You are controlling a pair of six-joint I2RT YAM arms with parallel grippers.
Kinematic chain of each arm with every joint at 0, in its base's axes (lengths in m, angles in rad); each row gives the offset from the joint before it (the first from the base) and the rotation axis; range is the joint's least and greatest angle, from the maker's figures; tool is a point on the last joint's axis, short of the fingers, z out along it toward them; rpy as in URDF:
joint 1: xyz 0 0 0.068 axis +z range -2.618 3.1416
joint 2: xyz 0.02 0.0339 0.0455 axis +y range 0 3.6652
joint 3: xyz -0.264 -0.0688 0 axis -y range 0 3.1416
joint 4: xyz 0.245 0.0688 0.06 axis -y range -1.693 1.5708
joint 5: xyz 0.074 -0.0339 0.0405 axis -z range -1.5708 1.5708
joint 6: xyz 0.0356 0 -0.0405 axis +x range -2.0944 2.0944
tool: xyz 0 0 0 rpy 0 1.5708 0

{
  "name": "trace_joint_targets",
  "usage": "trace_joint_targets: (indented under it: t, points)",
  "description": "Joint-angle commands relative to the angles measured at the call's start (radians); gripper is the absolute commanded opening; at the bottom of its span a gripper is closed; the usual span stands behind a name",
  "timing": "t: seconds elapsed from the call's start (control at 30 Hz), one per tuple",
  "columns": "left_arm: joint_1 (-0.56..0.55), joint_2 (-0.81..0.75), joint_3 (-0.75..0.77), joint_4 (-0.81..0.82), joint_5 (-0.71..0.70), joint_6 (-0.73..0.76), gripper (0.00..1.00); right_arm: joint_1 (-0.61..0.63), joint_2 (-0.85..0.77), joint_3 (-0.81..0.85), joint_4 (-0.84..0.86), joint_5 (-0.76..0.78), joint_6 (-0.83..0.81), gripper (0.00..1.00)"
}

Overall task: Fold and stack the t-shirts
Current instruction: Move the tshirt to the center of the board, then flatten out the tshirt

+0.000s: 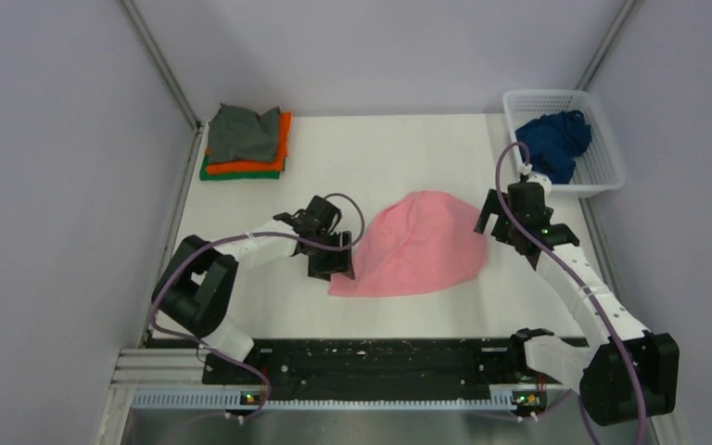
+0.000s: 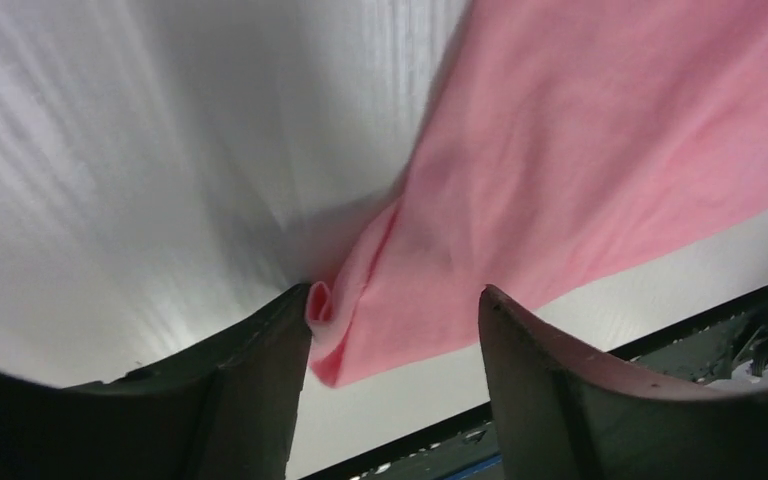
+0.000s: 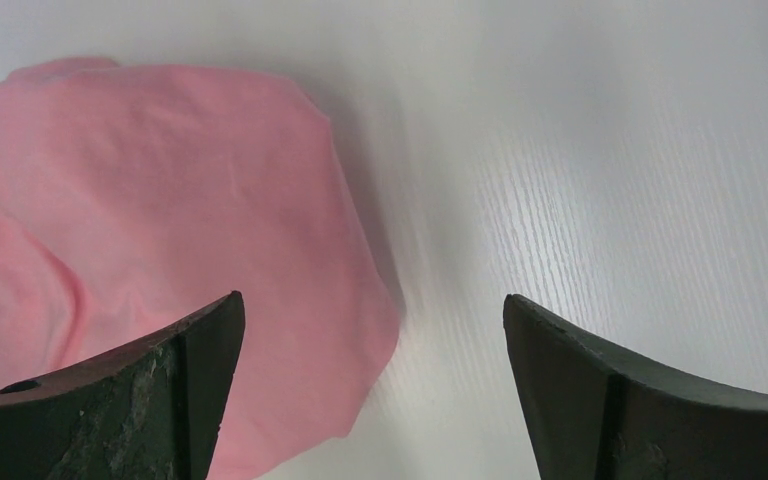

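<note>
My left gripper [image 1: 336, 269] sits at the near-left corner of the light pink t-shirt [image 1: 417, 246], which lies in a rounded, flattened heap at the middle of the white table [image 1: 380, 158]. In my left wrist view the jaws stand apart; a rolled edge of the pink corner lies between them, touching the inner face of one finger [image 2: 260, 370] and clear of the other, so nothing is clamped. My right gripper [image 1: 489, 221] is at the far-right edge of the same shirt. Its wrist view shows the jaws spread wide and released, one finger [image 3: 140, 400] over pink cloth and the other over bare table. At the far-left corner of the table stands a stack: a grey t-shirt [image 1: 244, 133] rumpled on top, an orange t-shirt [image 1: 273, 162] under it, and a green t-shirt [image 1: 218, 172] at the bottom. At the far-right corner a white lattice basket [image 1: 612, 169] holds a bunched dark blue t-shirt [image 1: 553, 141].
</note>
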Motion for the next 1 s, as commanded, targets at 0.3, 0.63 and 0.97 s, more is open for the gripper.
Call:
trace_joint_targets:
  t: [0.3, 0.63, 0.97]
  points:
    - [-0.097, 0.109, 0.123, -0.119, -0.299, -0.033, 0.0, -0.007, 0.364, 0.375, 0.22, -0.304, -0.184, 0.94]
    - [-0.056, -0.057, 0.064, -0.428, -0.667, -0.205, 0.0, 0.102, 0.748, 0.638, 0.078, -0.309, -0.184, 0.83]
    - [-0.004, -0.156, 0.044, -0.371, -0.601, -0.202, 0.0, 0.107, 0.672, 0.355, 0.153, -0.308, -0.083, 0.7]
